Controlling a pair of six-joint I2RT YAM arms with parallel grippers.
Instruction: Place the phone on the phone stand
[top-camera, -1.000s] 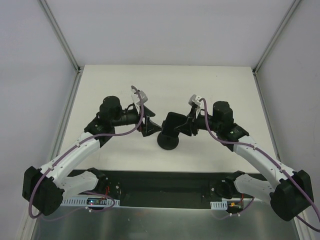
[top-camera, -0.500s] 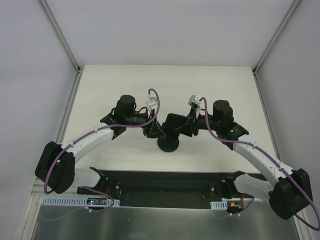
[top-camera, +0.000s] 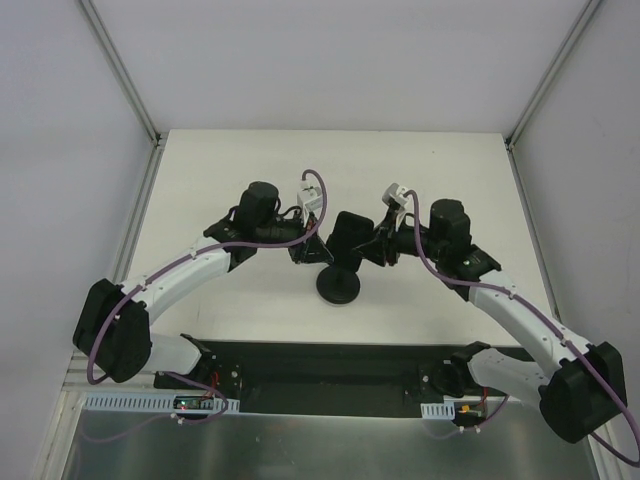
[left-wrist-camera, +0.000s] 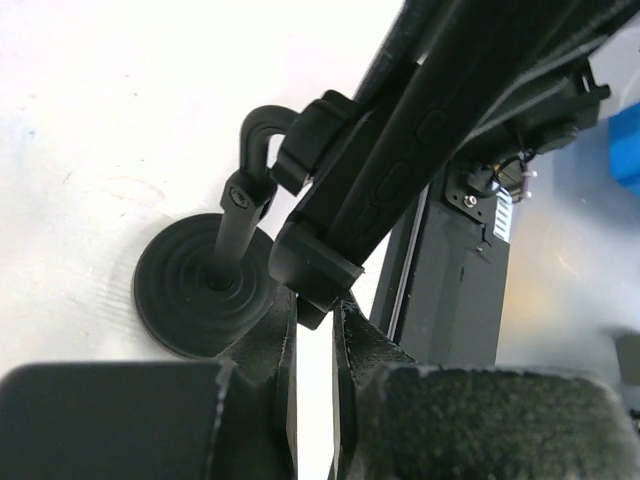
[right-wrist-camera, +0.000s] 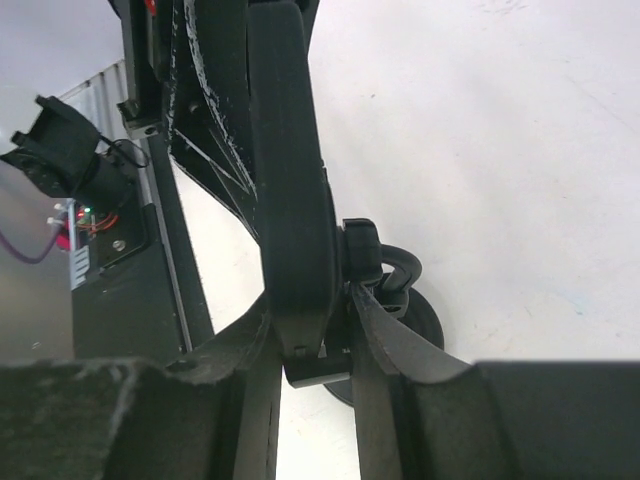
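Note:
The phone (top-camera: 350, 236), a black slab, stands tilted in the cradle of the phone stand (top-camera: 339, 286) at the middle of the white table. In the right wrist view the phone (right-wrist-camera: 290, 190) shows edge-on, its lower end in the cradle lip (right-wrist-camera: 318, 368). My right gripper (top-camera: 378, 248) (right-wrist-camera: 312, 320) comes in from the right and is shut across the phone and the cradle's back. From the left, my left gripper (top-camera: 308, 250) (left-wrist-camera: 315, 312) is shut, its tips just under the cradle's side prong (left-wrist-camera: 315, 265). The stand's disc base (left-wrist-camera: 200, 285) rests on the table.
A black strip (top-camera: 330, 370) with both arm bases runs along the table's near edge, with a metal ledge (top-camera: 320, 445) in front of it. White walls and grey frame posts (top-camera: 120, 70) enclose the back and sides of the table (top-camera: 330, 160).
My left arm swung right to the stand and its jaws went from open to shut by the cradle. The phone now stands more upright. The right arm barely moved.

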